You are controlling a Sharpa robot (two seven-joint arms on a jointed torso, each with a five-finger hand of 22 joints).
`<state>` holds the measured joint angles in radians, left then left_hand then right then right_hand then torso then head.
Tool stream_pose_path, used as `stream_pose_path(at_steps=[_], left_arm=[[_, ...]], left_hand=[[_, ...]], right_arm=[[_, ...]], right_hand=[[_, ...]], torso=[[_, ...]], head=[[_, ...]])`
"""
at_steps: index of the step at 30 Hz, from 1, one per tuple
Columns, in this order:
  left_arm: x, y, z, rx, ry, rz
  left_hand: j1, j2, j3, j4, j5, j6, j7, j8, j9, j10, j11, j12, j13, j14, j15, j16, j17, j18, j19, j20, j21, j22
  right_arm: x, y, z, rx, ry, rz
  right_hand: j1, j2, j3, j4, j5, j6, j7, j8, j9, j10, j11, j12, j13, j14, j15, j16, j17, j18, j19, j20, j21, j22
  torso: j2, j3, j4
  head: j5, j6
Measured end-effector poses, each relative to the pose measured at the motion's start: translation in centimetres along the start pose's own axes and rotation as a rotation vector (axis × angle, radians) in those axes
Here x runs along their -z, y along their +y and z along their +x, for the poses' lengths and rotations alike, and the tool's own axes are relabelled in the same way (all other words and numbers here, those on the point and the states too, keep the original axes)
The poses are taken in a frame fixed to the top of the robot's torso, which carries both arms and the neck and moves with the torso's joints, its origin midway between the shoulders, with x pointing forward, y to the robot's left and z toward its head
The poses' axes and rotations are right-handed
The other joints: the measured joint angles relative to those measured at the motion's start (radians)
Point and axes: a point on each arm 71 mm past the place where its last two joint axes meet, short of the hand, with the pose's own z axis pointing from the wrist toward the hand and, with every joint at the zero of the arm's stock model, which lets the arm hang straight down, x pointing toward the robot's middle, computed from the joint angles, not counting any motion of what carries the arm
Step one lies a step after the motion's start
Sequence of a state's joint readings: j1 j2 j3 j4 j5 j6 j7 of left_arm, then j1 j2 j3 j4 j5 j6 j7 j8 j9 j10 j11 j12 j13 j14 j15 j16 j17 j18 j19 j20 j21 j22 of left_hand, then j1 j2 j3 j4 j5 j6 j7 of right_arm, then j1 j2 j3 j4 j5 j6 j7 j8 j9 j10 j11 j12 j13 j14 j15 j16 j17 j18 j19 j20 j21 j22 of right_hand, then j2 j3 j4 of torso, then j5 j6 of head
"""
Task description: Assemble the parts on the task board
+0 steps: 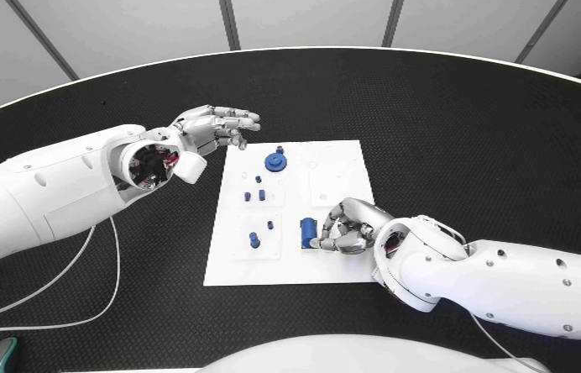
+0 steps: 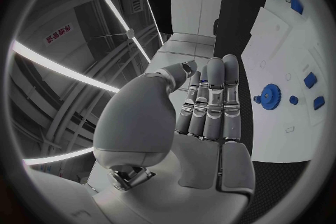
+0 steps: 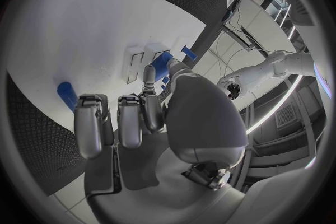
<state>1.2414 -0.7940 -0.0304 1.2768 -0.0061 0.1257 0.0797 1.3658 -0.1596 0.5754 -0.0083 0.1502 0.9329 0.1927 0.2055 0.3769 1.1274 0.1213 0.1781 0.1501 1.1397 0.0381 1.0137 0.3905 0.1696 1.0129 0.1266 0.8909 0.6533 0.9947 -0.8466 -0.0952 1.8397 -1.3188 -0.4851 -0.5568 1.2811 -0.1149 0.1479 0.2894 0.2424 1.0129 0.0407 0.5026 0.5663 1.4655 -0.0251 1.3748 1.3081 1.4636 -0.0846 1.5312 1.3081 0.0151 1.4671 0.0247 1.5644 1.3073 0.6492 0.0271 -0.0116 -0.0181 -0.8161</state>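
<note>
The white task board (image 1: 339, 159) lies mid-table. A blue gear (image 1: 276, 162) stands near its far edge, with several small blue pegs (image 1: 258, 195) nearer, and a long blue part (image 1: 307, 233) towards the near edge. My right hand (image 1: 345, 226) rests on the board beside that long part (image 3: 66, 95), fingers curled. My left hand (image 1: 218, 128) hovers off the board's far left corner, fingers straight and holding nothing. The left wrist view shows the left hand (image 2: 206, 106), the gear (image 2: 270, 93) and pegs (image 2: 310, 79).
Black table (image 1: 460, 121) surrounds the board on all sides. A thin white cable (image 1: 73, 264) loops over the table at the near left, under my left arm.
</note>
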Motion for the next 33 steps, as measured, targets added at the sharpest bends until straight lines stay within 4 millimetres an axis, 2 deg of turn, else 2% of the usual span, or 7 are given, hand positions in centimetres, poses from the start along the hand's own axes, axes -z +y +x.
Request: stream_pose_path(at_steps=[11, 14, 19, 21, 23, 29, 33], left_arm=[[0.1, 0.0, -0.2, 0.0, -0.004, -0.001], [0.2, 0.0, -0.2, 0.0, -0.006, -0.001], [0.2, 0.0, -0.3, 0.0, -0.007, -0.001], [0.2, 0.0, -0.3, 0.0, -0.008, -0.001], [0.3, 0.0, -0.3, 0.0, -0.01, 0.0], [0.4, 0.0, -0.4, -0.001, -0.012, 0.0], [0.4, 0.0, -0.4, -0.001, -0.012, 0.0]], left_hand=[[0.0, 0.0, 0.0, 0.0, 0.0, 0.0, 0.0, 0.0, 0.0, 0.0, 0.0, 0.0, 0.0, 0.0, 0.0, 0.0, 0.0, 0.0, 0.0, 0.0, 0.0, 0.0], [0.0, 0.0, 0.0, 0.0, 0.0, 0.0, 0.0, 0.0, 0.0, 0.0, 0.0, 0.0, 0.0, 0.0, 0.0, 0.0, 0.0, 0.0, 0.0, 0.0, 0.0, 0.0], [0.0, 0.0, 0.0, 0.0, 0.0, 0.0, 0.0, 0.0, 0.0, 0.0, 0.0, 0.0, 0.0, 0.0, 0.0, 0.0, 0.0, 0.0, 0.0, 0.0, 0.0, 0.0], [0.0, 0.0, 0.0, 0.0, 0.0, 0.0, 0.0, 0.0, 0.0, 0.0, 0.0, 0.0, 0.0, 0.0, 0.0, 0.0, 0.0, 0.0, 0.0, 0.0, 0.0, 0.0], [0.0, 0.0, 0.0, 0.0, 0.0, 0.0, 0.0, 0.0, 0.0, 0.0, 0.0, 0.0, 0.0, 0.0, 0.0, 0.0, 0.0, 0.0, 0.0, 0.0, 0.0, 0.0], [0.0, 0.0, 0.0, 0.0, 0.0, 0.0, 0.0, 0.0, 0.0, 0.0, 0.0, 0.0, 0.0, 0.0, 0.0, 0.0, 0.0, 0.0, 0.0, 0.0, 0.0, 0.0], [0.0, 0.0, 0.0, 0.0, 0.0, 0.0, 0.0, 0.0, 0.0, 0.0, 0.0, 0.0, 0.0, 0.0, 0.0, 0.0, 0.0, 0.0, 0.0, 0.0, 0.0, 0.0]], right_arm=[[0.4, 0.1, -0.1, 0.019, 0.002, -0.016], [0.5, 0.3, 0.0, 0.028, 0.011, -0.03], [0.7, 0.5, 0.2, 0.038, 0.026, -0.046], [0.8, 0.5, 0.1, 0.04, 0.029, -0.048], [0.9, 0.4, 0.1, 0.041, 0.03, -0.048], [1.3, -0.1, -0.3, 0.036, 0.015, -0.04], [1.9, -0.5, -0.8, 0.025, -0.005, -0.04]], right_hand=[[0.027, 0.005, 0.021, -0.007, 0.01, 0.0, 0.0, 0.0, -0.001, 0.002, -0.002, 0.004, 0.0, 0.003, -0.003, 0.0, 0.0, 0.0, -0.002, -0.005, 0.0, 0.0], [0.039, -0.006, 0.027, -0.007, -0.007, 0.0, 0.0, 0.0, -0.001, 0.002, -0.002, 0.004, 0.0, 0.003, -0.003, 0.0, 0.0, 0.0, -0.002, -0.005, 0.0, 0.0], [0.014, -0.031, 0.021, -0.001, -0.03, 0.0, 0.0, 0.0, -0.002, 0.002, -0.002, 0.004, 0.0, 0.003, -0.003, 0.0, 0.0, 0.0, -0.002, -0.005, 0.0, 0.0], [-0.008, -0.053, 0.004, 0.002, -0.059, 0.0, 0.0, 0.0, -0.002, 0.002, -0.002, -0.008, 0.0, 0.003, -0.003, 0.0, 0.0, 0.0, -0.002, -0.005, 0.0, 0.0], [-0.015, -0.06, -0.006, 0.0, -0.073, -0.005, 0.005, 0.0, -0.003, 0.002, -0.002, -0.011, 0.0, 0.003, -0.003, 0.0, 0.0, 0.0, -0.002, -0.005, 0.0, 0.0], [-0.016, -0.061, -0.013, -0.001, -0.074, -0.006, 0.006, 0.0, -0.003, 0.001, -0.002, -0.011, 0.0, 0.003, -0.003, 0.0, 0.0, 0.0, -0.002, -0.005, 0.0, 0.0], [-0.002, -0.047, -0.013, -0.001, -0.051, -0.006, 0.006, 0.0, -0.003, 0.002, -0.002, -0.011, 0.0, 0.003, -0.003, 0.0, 0.0, 0.0, -0.002, -0.005, 0.0, 0.0]], torso=[[0.001, 0.0011, -0.0014], [0.001, 0.0011, -0.0013], [0.001, 0.0011, -0.0008], [0.001, 0.0009, -0.0007], [0.001, 0.0005, -0.0008], [0.001, 0.0004, -0.0012], [0.001, 0.0008, -0.0015]], head=[[0.002, -0.001], [0.002, -0.001], [0.001, -0.001], [0.001, -0.002], [0.001, -0.002], [0.002, -0.003], [0.003, -0.004]])
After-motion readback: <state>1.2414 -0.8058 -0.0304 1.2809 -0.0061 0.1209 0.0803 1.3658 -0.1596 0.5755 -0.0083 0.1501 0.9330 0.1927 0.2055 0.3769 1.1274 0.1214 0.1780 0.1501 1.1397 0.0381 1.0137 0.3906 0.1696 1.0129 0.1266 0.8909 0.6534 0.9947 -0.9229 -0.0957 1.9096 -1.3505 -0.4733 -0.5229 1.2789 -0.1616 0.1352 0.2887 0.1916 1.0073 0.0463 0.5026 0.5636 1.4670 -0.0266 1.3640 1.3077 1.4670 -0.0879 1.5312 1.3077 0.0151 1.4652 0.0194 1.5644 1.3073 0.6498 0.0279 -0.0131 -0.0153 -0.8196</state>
